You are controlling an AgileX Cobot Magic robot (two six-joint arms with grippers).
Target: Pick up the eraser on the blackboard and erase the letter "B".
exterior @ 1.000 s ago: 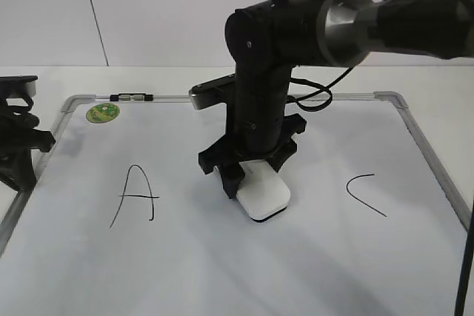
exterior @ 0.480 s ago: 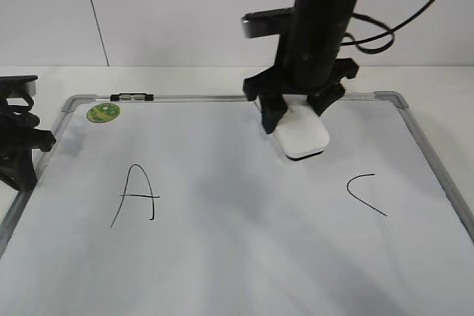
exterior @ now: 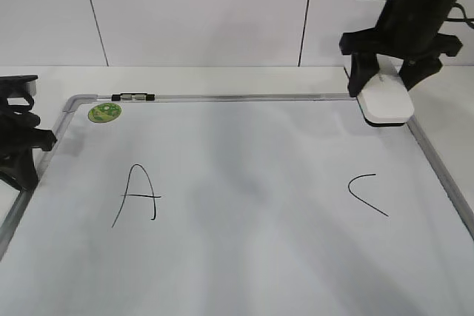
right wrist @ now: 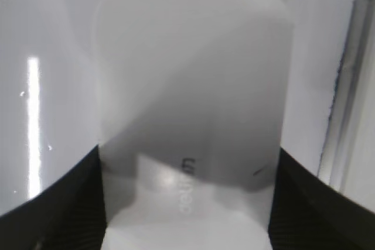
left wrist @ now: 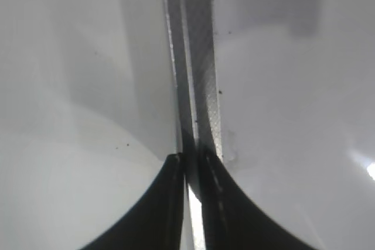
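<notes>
Swept from the board's middle to its far right corner within a second, the right hand (exterior: 385,83) stays clamped on the eraser (exterior: 386,101), held over the grey frame of the blackboard (exterior: 244,97); "A" (exterior: 136,196) and "C" (exterior: 366,194) remain, no "B" visible; the left hand (left wrist: 188,203), nearly shut and empty, rests over the frame's left edge.

eraser (right wrist: 193,86) clamped in right pincer (right wrist: 187,203) | blackboard (right wrist: 35,27) beneath
</notes>
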